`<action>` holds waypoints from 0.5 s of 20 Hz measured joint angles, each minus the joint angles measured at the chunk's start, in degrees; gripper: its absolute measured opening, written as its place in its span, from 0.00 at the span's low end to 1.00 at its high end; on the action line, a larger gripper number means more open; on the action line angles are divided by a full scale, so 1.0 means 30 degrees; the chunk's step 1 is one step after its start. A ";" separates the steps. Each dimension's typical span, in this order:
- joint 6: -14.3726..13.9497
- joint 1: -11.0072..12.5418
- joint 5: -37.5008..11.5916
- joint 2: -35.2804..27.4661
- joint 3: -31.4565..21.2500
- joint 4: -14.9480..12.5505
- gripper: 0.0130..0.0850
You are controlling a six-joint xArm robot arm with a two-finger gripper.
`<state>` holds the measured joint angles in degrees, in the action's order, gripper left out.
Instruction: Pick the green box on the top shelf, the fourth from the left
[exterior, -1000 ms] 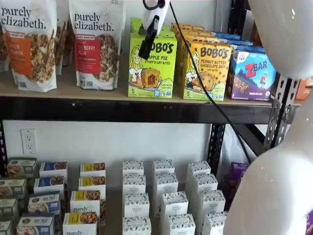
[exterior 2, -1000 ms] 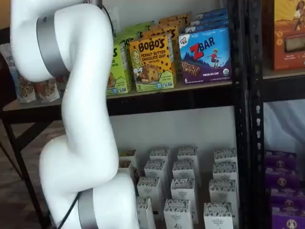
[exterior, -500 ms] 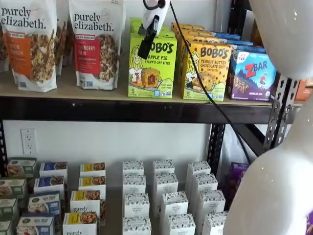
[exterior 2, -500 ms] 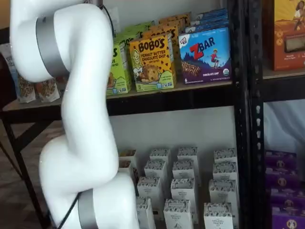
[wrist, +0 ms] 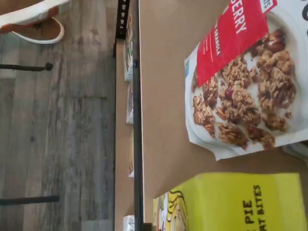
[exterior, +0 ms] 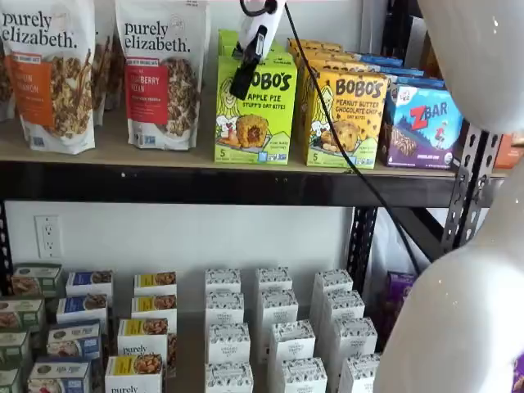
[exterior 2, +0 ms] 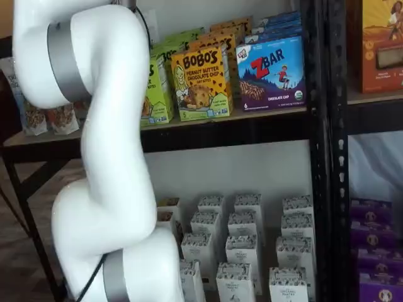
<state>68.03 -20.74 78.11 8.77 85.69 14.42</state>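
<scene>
Our end effector (exterior: 245, 78) hangs at the upper front of the green box (exterior: 255, 102) on the top shelf (exterior: 106, 151), one black finger showing so we cannot tell its spread; the grasp seems underway, calling next for a firm close before lifting.

Wrist view: green box (wrist: 231, 202) top beside granola bag (wrist: 245, 82) on tan top shelf (wrist: 163, 96), wood floor (wrist: 62, 120) below.
</scene>
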 joint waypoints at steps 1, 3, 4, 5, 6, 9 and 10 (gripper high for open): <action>-0.0002 0.0000 0.0017 -0.0006 0.0011 -0.0004 0.61; -0.0044 -0.0041 0.0061 -0.0037 0.0055 -0.0119 0.61; -0.0068 -0.0068 0.0058 -0.0044 0.0056 -0.0178 0.61; -0.0099 -0.0101 0.0025 -0.0044 0.0041 -0.0247 0.61; -0.0119 -0.0123 -0.0010 -0.0037 0.0013 -0.0291 0.61; -0.0161 -0.0170 -0.0132 -0.0007 -0.0068 -0.0371 0.61; -0.0169 -0.0179 -0.0188 0.0008 -0.0101 -0.0381 0.61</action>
<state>67.53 -21.28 77.55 8.80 85.38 13.28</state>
